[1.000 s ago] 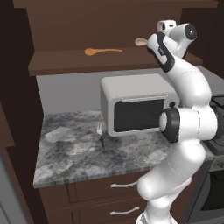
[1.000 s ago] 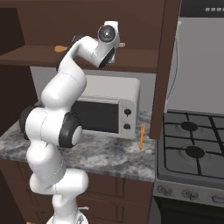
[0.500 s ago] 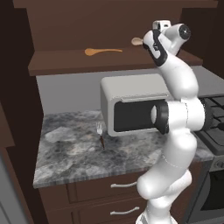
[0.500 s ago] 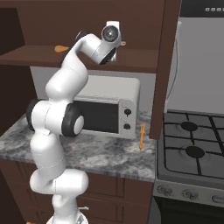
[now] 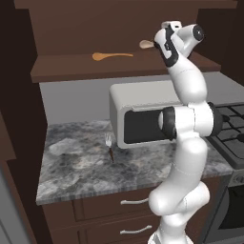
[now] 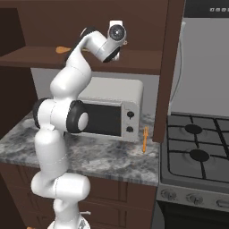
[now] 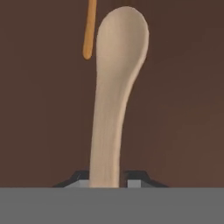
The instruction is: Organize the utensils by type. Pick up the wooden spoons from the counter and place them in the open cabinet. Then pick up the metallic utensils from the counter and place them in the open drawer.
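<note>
My gripper point(image 5: 160, 41) is up at the cabinet shelf point(image 5: 71, 66), shut on the handle of the paler wooden spoon point(image 5: 146, 44). In the hand view that spoon point(image 7: 116, 87) rises from between the finger tips point(image 7: 82, 177), bowl away from me, over the brown shelf. The orange-tan wooden spoon point(image 5: 107, 55) lies on the shelf to its left; its handle end point(image 7: 89, 30) shows beside the pale bowl. On the counter point(image 5: 86, 167) a dark-handled fork point(image 5: 110, 144) stands left of the microwave. The orange-handled utensil point(image 6: 145, 139) stands right of it. The open drawer is out of view.
A white microwave point(image 5: 138, 114) sits on the counter under the shelf. A gas stove point(image 6: 197, 156) adjoins the counter on the right. Closed drawer fronts with silver handles point(image 5: 128, 202) run below the counter. A dark cabinet wall point(image 6: 167, 67) rises between microwave and stove.
The arm has straightened upward and the hand has pushed the pale spoon slightly further left over the shelf. The orange-tan spoon, fork and orange-handled utensil have stayed put.
</note>
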{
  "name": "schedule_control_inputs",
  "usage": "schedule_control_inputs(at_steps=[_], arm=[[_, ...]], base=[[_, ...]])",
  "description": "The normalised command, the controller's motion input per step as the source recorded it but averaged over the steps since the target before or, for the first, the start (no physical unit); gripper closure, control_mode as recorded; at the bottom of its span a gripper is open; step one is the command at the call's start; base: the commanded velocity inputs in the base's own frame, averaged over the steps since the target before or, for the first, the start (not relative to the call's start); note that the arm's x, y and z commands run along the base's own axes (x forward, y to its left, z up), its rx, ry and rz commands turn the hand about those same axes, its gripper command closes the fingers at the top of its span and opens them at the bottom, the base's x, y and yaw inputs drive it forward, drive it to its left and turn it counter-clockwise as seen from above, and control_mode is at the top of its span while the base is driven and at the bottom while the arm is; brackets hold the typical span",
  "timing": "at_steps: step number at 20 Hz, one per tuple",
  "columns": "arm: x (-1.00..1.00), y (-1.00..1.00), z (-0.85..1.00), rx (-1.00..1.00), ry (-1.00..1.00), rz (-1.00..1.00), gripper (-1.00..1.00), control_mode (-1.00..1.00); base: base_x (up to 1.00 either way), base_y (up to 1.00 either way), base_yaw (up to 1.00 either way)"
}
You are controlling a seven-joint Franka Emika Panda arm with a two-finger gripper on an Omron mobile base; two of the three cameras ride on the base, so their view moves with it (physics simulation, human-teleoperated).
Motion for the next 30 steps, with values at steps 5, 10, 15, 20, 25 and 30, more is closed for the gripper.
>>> schedule_control_inputs(at_steps=[5,10,15,20,25,30], arm=[[0.23,0.05,-0.17,0.00,0.00,0.08,-1.00,-1.00],[0.14,0.02,-0.13,0.00,0.00,0.10,-1.00,-1.00],[0.01,0.00,-0.16,0.00,0.03,0.12,-1.00,-1.00],[-0.13,-0.03,-0.04,-0.05,0.00,0.10,-1.00,-1.00],[-0.09,0.00,-0.04,-0.06,0.00,0.06,-1.00,-1.00],[-0.06,0.02,-0.09,-0.03,0.07,0.02,-1.00,-1.00]], base=[[0.00,0.00,0.00],[0.00,0.00,0.00],[0.00,0.00,0.00],[0.00,0.00,0.00],[0.00,0.00,0.00],[0.00,0.00,0.00]])
